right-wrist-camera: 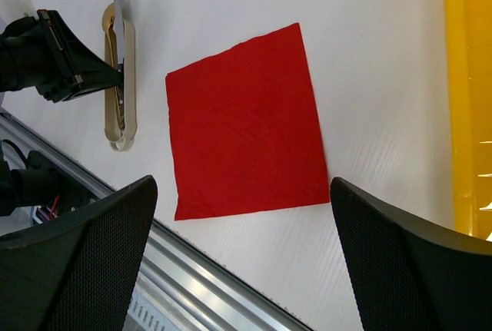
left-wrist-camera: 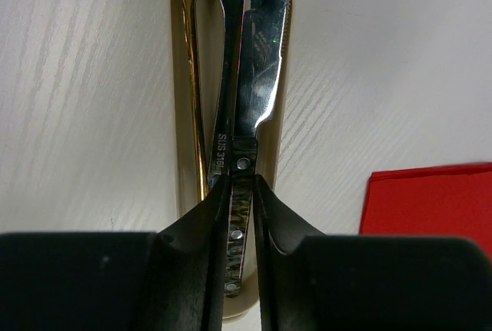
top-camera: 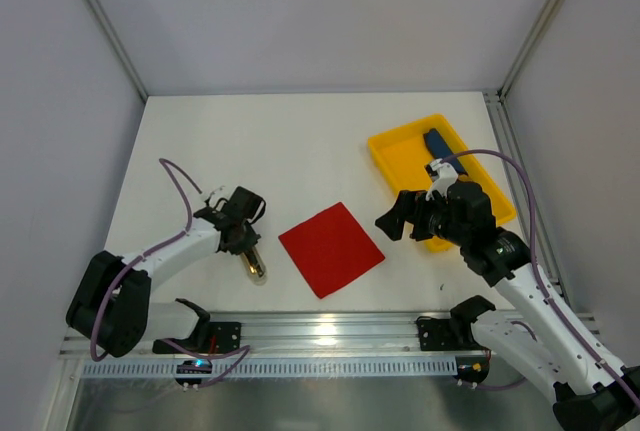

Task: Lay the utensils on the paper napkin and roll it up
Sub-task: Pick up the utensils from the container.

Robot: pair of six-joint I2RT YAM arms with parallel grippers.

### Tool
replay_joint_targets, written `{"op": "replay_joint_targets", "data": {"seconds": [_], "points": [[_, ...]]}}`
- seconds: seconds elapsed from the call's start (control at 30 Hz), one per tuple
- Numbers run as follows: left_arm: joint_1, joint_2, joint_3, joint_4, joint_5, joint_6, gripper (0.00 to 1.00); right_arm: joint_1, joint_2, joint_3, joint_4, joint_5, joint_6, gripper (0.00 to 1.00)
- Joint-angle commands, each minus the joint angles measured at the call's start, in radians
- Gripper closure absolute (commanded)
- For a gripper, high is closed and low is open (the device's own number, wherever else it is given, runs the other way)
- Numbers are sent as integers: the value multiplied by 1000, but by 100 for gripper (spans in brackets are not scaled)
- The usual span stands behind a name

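Left pincer (left-wrist-camera: pixel 240 183) narrowly straddles the utensils (left-wrist-camera: pixel 257 77), grip unclear (right pincer (right-wrist-camera: pixel 242 189) gapes, empty).

I see the utensils (left-wrist-camera: pixel 231 77) (gold spoon, silvery pieces beside it) lying parallel in a narrow beige tray, left of the napkin (top-camera: pixel 331 248), a flat, unrolled red square with nothing on it.

White tubular links with black joint housings on left arm (top-camera: pixel 165 251) and right arm (top-camera: pixel 530 296). Thin purple cables (top-camera: pixel 180 186) looping alongside. Matte black left claw (left-wrist-camera: pixel 241 181) and right claw (top-camera: pixel 393 211), finely textured inner pads (right-wrist-camera: pixel 77 262).
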State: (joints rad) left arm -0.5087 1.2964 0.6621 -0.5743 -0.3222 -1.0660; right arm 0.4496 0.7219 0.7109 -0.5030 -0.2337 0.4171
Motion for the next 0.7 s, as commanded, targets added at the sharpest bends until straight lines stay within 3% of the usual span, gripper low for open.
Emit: {"op": "replay_joint_targets", "data": {"seconds": [0.0,0.67], "points": [[-2,-6,-19,37,-37,-3,84,-2,-4,27,15,13,-14,3],[-2,-25,-56,50,-35,-5,84,-2,-6,25,17,11,-12,3]]}}
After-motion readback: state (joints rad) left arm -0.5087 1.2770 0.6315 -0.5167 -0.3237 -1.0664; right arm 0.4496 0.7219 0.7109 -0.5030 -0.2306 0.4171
